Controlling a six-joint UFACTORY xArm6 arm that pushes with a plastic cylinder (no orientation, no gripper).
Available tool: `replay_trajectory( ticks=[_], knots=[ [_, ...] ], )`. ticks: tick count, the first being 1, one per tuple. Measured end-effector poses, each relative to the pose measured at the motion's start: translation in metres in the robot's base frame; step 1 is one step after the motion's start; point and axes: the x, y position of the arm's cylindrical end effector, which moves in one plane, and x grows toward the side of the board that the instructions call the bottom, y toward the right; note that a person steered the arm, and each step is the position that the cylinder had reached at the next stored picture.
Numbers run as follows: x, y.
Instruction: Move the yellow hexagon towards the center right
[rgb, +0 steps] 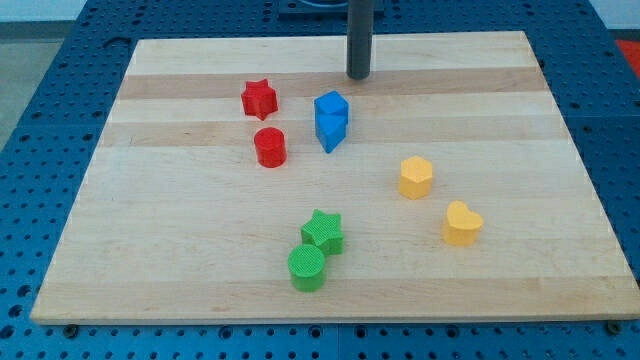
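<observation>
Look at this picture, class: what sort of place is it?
Probably a robotics lab bench: a wooden board lies on a blue perforated table, with small coloured blocks such as the yellow hexagon, and my tip near the view's top.

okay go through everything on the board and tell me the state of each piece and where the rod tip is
My tip: near the view's top, touching no block, just behind the blue cube.
Yellow hexagon: upright, free.
Yellow heart: upright, lower right of the hexagon, apart.
Blue cube: upright, touching blue triangle.
Red star: upright.
Red cylinder: upright.
Green star: touching green cylinder.
</observation>
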Motion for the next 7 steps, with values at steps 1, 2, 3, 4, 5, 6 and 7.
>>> replay_trajectory(
  ticks=[1,2,3,4,5,6,7],
  knots=[
    [-0.001,0.0],
    [0.003,0.0],
    [0.057,0.009],
    [0.039,0.009],
    [0.094,0.011],
    [0.115,0.011],
    [0.165,0.015]
  ],
)
